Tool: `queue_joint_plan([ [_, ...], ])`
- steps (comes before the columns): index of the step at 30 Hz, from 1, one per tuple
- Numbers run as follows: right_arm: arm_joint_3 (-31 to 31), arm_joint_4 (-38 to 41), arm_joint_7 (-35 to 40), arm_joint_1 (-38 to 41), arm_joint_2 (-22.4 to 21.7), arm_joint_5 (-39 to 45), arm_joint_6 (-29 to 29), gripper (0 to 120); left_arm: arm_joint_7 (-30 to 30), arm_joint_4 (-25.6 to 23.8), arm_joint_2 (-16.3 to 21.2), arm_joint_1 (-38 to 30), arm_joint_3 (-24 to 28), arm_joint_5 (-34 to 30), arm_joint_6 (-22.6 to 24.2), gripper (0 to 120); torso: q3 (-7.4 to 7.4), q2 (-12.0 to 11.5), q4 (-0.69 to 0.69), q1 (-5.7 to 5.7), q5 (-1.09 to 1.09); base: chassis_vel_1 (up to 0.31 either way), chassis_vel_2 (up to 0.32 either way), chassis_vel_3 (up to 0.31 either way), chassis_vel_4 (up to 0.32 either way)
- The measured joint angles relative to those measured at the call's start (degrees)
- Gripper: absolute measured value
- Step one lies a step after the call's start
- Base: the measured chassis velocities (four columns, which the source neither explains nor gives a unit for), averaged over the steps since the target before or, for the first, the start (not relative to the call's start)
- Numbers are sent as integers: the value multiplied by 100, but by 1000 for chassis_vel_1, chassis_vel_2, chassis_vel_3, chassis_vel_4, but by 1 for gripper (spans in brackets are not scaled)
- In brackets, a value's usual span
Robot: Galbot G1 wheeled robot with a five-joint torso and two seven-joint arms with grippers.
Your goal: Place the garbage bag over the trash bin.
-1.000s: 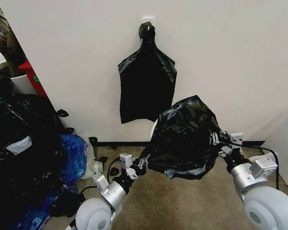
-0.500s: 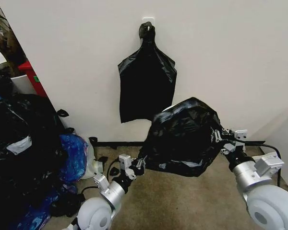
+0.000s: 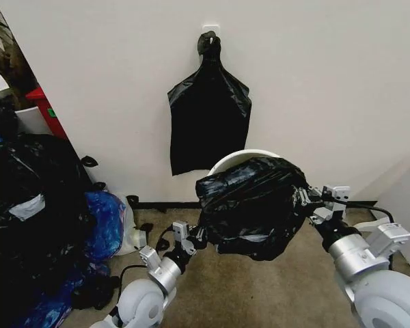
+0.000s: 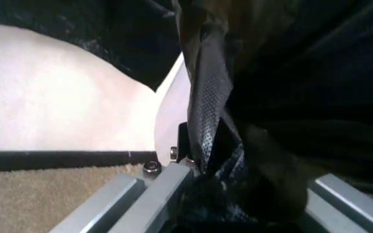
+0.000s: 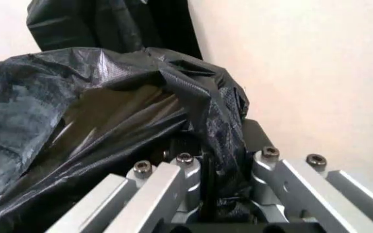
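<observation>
Even indoor light, soft shadows; wrist views blurred close-up.

No text, label, brand, number or sign is readable anywhere; the small green mark on the red box [image 3: 46, 109] is too blurred.

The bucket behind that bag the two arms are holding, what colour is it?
White. The trash bin shows best in the head view, its rim arching above the black garbage bag.
</observation>
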Motion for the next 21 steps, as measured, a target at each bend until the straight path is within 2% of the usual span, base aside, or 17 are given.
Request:
queue_joint_plan([
  [7,142,-2,-90,34,-37,-47,12,4,91,-160,106,246,-82,512,-269,0,0,0,0,0,0,0,0,0,0],
  [11,349,-159,-432,45,-106,-366,145,4,242,-254,262,423,-200,916,-390,18,0,0,1,0,-1,0,0,0,0],
  [12,349,-159,-432,45,-106,-366,145,4,242,-254,262,423,-200,916,-390,18,0,0,1,0,-1,0,0,0,0],
  [18,577,-731,-1088,41,-133,-1130,554,4,223,-351,465,393,-293,932,-625,44,0,0,-1,0,0,0,0,0,0],
  [19,577,-731,-1088,41,-133,-1130,554,4,223,-351,465,393,-293,932,-625,44,0,0,-1,0,0,0,0,0,0],
  [21,610,-976,-1218,65,-131,-1270,663,4,204,-367,492,373,-312,882,-621,52,0,0,-1,0,0,0,0,0,0],
])
